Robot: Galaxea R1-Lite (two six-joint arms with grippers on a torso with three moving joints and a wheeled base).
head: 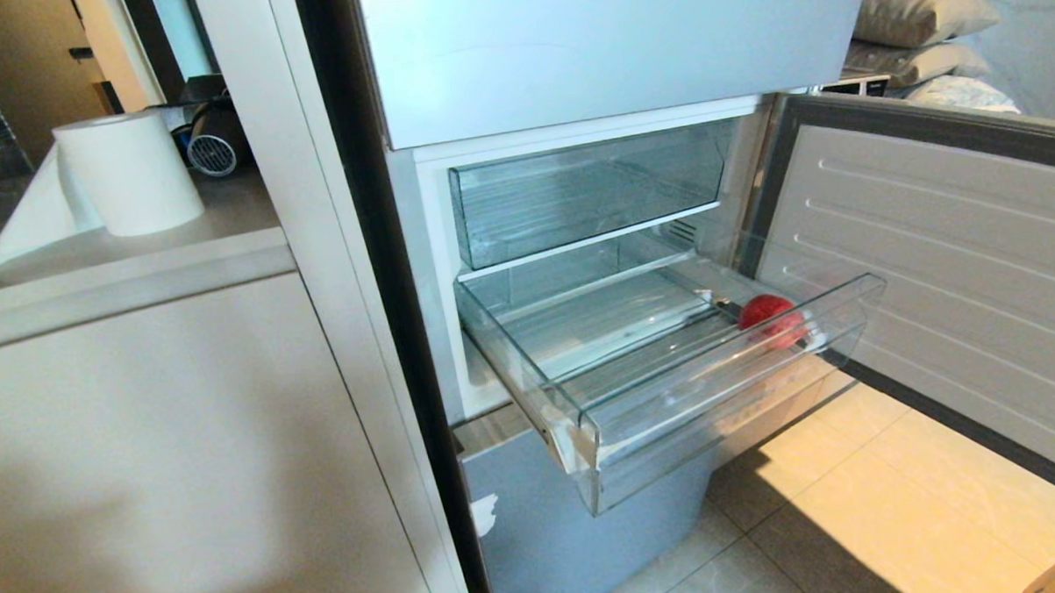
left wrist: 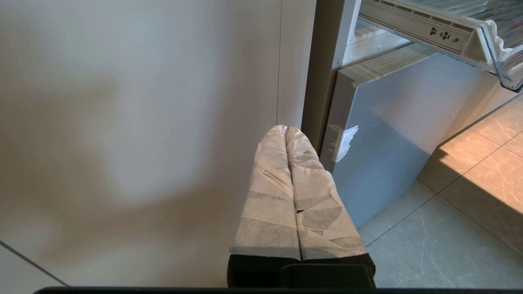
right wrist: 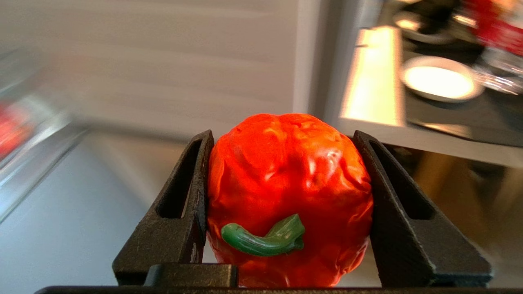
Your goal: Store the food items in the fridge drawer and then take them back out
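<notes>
The wrinkled, glossy orange-red round fruit with a curled green stem is gripped across its middle by the right gripper, whose black jaws are spread about it, and is judged light, firm and somewhat slippery.

From the head view I see neither arm. The right wrist view's background is blurred: a red smear cannot be identified. The orange-red fruit is cut off at the frame's lower edge
</notes>
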